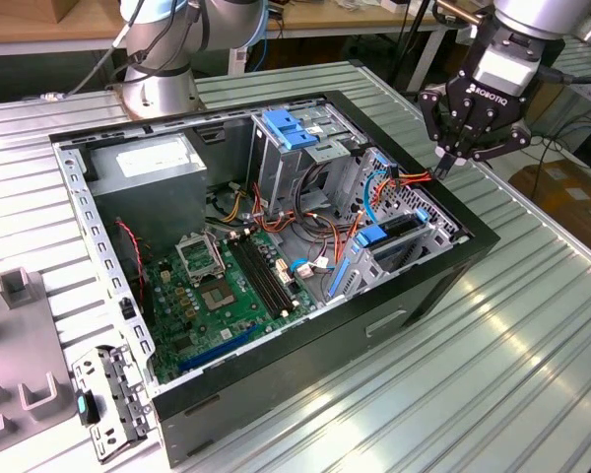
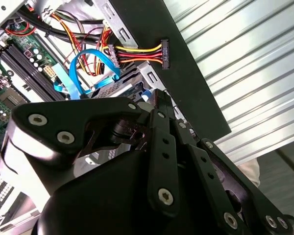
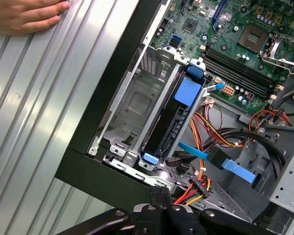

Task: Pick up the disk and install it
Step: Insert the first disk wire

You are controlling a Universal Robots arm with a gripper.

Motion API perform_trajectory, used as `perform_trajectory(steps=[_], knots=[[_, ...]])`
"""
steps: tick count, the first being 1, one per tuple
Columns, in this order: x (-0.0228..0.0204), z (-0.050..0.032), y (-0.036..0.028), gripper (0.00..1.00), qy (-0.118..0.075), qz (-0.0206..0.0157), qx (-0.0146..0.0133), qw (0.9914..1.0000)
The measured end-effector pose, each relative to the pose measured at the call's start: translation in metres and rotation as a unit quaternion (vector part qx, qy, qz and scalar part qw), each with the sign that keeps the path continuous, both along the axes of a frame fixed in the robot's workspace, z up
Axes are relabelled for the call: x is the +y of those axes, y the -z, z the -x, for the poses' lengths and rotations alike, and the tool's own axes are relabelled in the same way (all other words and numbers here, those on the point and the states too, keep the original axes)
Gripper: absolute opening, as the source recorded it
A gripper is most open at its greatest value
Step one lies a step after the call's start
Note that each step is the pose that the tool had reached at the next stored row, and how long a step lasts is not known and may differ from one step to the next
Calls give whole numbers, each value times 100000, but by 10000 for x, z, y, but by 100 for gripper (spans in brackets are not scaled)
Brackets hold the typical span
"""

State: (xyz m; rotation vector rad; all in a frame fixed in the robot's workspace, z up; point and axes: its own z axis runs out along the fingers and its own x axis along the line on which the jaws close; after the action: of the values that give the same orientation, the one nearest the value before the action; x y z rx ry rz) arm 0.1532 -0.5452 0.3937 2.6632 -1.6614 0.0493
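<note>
The disk (image 3: 167, 130) is a dark drive with blue end tabs. It stands on edge in a slot of the metal drive cage (image 3: 132, 105) at the corner of the open computer case (image 1: 428, 281). In the exterior view the disk (image 1: 386, 235) sits low in the cage by the case's wall on the exterior view's right. My gripper (image 1: 442, 169) hangs above that wall, apart from the disk, with its black fingers closed together and nothing between them. In the first wrist view the gripper (image 3: 160, 194) hovers over the case rim beside the cage.
A person's hand (image 3: 25, 14) rests on the ribbed metal table (image 1: 532, 335) beside the case. Loose power wires with a black connector (image 2: 163, 53) and a blue data cable (image 3: 237, 169) lie near the cage. The motherboard (image 1: 217, 286), the power supply (image 1: 153, 163) and a light-blue latch plate (image 1: 291, 128) fill the case.
</note>
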Motion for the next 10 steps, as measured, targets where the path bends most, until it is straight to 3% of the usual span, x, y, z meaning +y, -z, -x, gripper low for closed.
perform_trajectory(steps=[10], knots=[[0,-3,0,11,-3,0,1,100000]])
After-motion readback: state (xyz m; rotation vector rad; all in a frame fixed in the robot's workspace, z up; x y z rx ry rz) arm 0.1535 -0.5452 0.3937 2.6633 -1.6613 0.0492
